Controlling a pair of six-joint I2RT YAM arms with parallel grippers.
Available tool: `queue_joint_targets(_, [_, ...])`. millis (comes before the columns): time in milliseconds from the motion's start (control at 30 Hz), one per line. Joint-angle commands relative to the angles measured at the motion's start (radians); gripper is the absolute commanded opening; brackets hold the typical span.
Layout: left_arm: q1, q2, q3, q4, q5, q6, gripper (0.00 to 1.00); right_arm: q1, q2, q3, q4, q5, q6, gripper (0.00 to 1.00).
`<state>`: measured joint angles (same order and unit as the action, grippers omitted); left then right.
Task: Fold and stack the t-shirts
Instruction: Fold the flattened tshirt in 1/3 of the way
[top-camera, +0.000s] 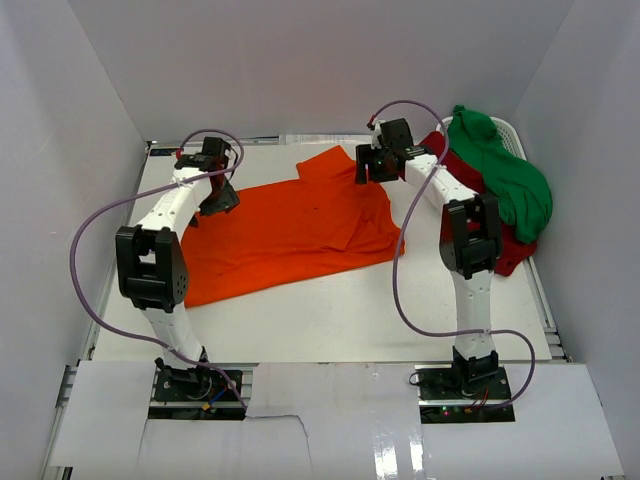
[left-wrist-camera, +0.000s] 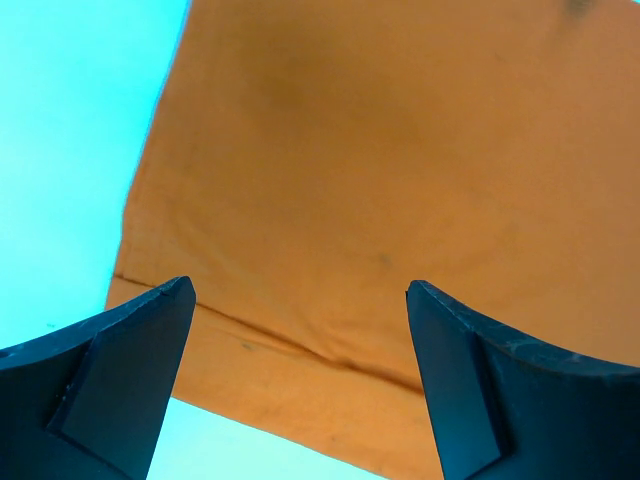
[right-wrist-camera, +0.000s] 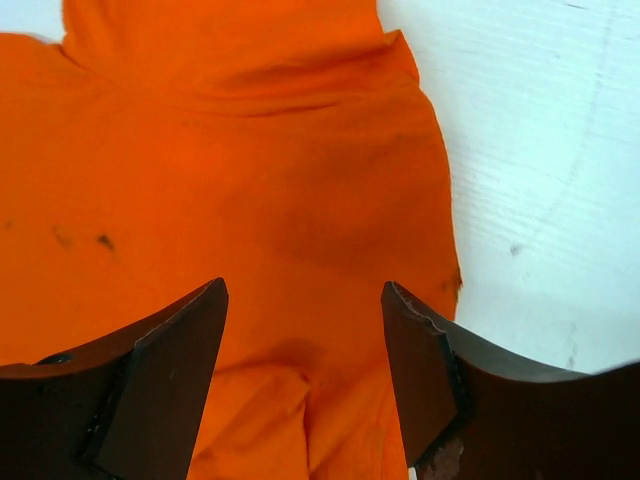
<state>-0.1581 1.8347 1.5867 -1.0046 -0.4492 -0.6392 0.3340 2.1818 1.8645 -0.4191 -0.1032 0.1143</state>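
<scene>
The bright orange t-shirt (top-camera: 290, 230) lies spread flat across the middle of the white table. My left gripper (top-camera: 216, 200) hovers open over its far left edge; in the left wrist view (left-wrist-camera: 300, 295) the hemmed cloth edge (left-wrist-camera: 300, 340) runs between the fingers. My right gripper (top-camera: 372, 167) hovers open over the shirt's far right part; in the right wrist view (right-wrist-camera: 305, 300) orange cloth (right-wrist-camera: 250, 200) with a fold lies under the jaws. The green t-shirt (top-camera: 505, 170) lies heaped on the dark red t-shirt (top-camera: 510, 250) at the right edge.
A white basket rim (top-camera: 510, 135) shows behind the green shirt. White walls close the table at the back and both sides. Purple cables loop off both arms.
</scene>
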Motion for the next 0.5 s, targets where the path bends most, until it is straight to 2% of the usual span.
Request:
queue_joint_targets(0, [0.058, 0.063, -0.022, -0.011, -0.013, -0.048, 0.98, -0.003, 0.087, 0.088, -0.043, -0.044, -0.025, 0.7])
queue_joint_targets(233, [0.08, 0.152, -0.044, 0.049, 0.058, -0.079, 0.98, -0.003, 0.225, 0.225, -0.118, -0.046, -0.03, 0.72])
queue_joint_targets(400, [0.078, 0.219, -0.013, 0.049, 0.078, -0.079, 0.98, -0.012, 0.193, 0.127, -0.122, 0.054, -0.002, 0.72])
queue_joint_targets(467, [0.08, 0.254, 0.008, 0.047, 0.079, -0.065, 0.98, -0.032, 0.149, 0.036, -0.116, 0.082, 0.013, 0.72])
